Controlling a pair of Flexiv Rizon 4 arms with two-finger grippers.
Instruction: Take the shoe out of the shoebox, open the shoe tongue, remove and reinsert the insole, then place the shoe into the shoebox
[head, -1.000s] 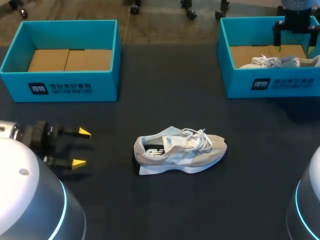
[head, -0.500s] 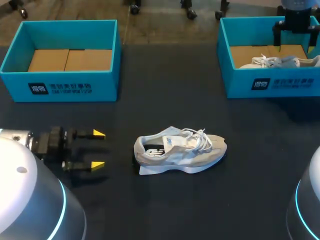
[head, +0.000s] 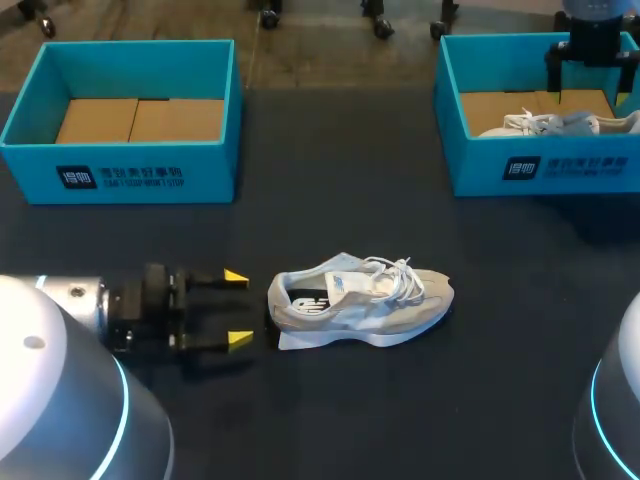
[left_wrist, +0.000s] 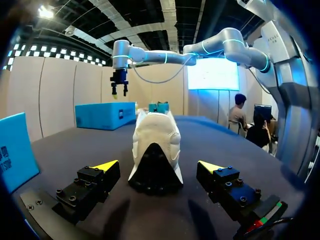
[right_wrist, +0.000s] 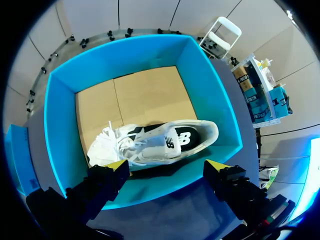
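Head view. The shoe (head: 360, 300) stands on its sole at the middle of the dark table (head: 330, 420), out of any box, with its toe toward 3 o'clock and its heel toward 9 o'clock. The laces are loose on top.

The left gripper (head: 238, 308) sits at the shoe's 9 o'clock. Its yellow tips are spread, point at the heel and stop just short of it.

The left shoebox (head: 120, 175) stands at 11 o'clock and shows its cardboard floor. The right shoebox (head: 540, 165) stands at 1 o'clock with a second shoe (head: 560, 123) inside. The right gripper (head: 588, 60) hangs over that box; its fingers are spread wide.

Left wrist view. This adds the heel-on look. The shoe (left_wrist: 155, 145) stands dead ahead of the left gripper (left_wrist: 159, 166), with its dark heel facing me. Neither spread finger touches it. Far across the table my right arm (left_wrist: 165, 55) holds its gripper (left_wrist: 119, 82) above the right shoebox (left_wrist: 105, 114).

Right wrist view. Only this view looks straight down into the right shoebox (right_wrist: 210, 95). The second shoe (right_wrist: 155, 142), white, stands on its sole on the cardboard floor against the wall nearest the gripper. The right gripper (right_wrist: 167, 164) hovers above it with its fingers wide apart, gripping nothing.
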